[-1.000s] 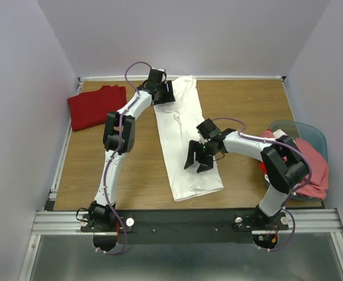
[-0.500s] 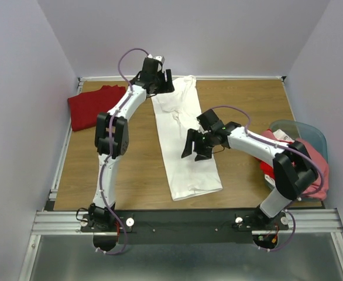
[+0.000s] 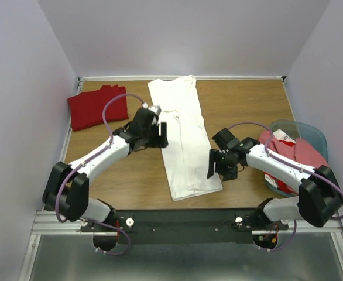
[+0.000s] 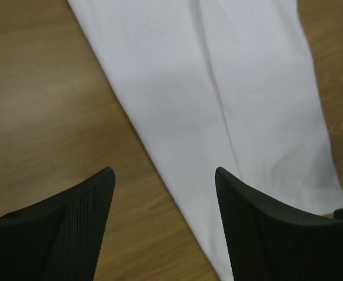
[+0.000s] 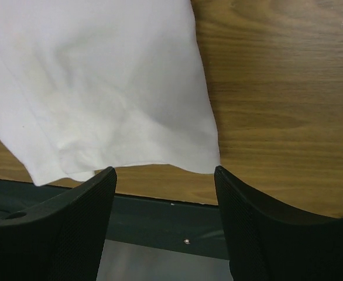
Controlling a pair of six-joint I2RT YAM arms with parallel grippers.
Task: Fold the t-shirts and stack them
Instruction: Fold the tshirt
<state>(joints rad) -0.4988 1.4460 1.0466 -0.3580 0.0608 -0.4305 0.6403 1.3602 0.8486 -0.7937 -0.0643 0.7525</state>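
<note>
Note the left gripper [image 3: 160, 133], spread wide and holding nothing, poised over the long left edge of the white t-shirt [image 3: 180, 134], about midway along. Note also the right gripper [image 3: 220, 167], equally spread and empty, above the shirt's near right corner, close to the near edge of the surface [image 3: 247, 105].

Judging by the shirt lying as a long, lengthwise-folded strip from far edge to near: probably a crosswise fold next. Bring the left gripper toward the near left corner to pair with the right. Lower straight down and pinch every layer, not just the top one. Check for cloth between the fingers before lifting. Raise both corners evenly, carry them to the far hem, and lay edge on edge without dragging the strip askew.

Leave alone the dark red t-shirt [image 3: 95, 105] at the far left corner and the pink and red t-shirts [image 3: 312, 164] heaped in the teal bin [image 3: 312, 130].
</note>
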